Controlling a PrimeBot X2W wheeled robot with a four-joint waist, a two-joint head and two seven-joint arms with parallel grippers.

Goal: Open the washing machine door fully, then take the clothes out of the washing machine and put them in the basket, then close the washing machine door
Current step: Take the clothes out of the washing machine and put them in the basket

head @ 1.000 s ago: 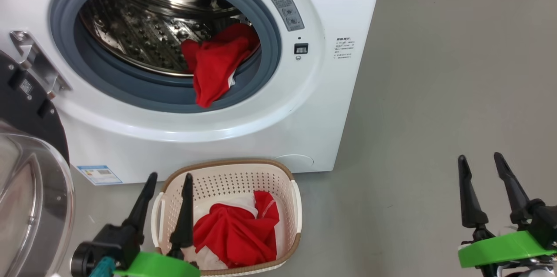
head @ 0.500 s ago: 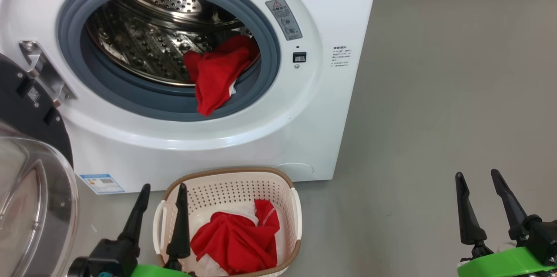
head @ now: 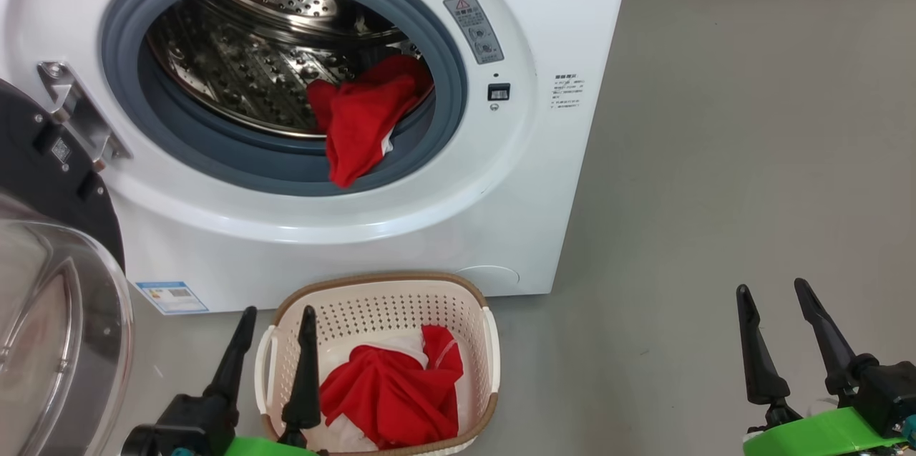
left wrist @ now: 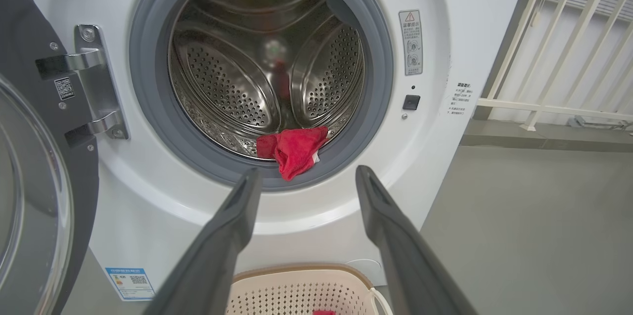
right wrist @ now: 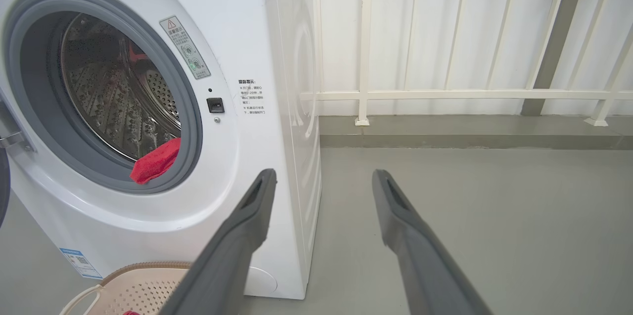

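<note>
The view alone has shifted: left gripper and right gripper stay wide and empty; clothes still lie in washer and basket.

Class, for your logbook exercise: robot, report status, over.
Left hand open, empty, by the basket. Right hand open, empty. Washing machine door open; clothes partly in basket, one piece draped on the gasket. Nothing blocking the drum.
</note>
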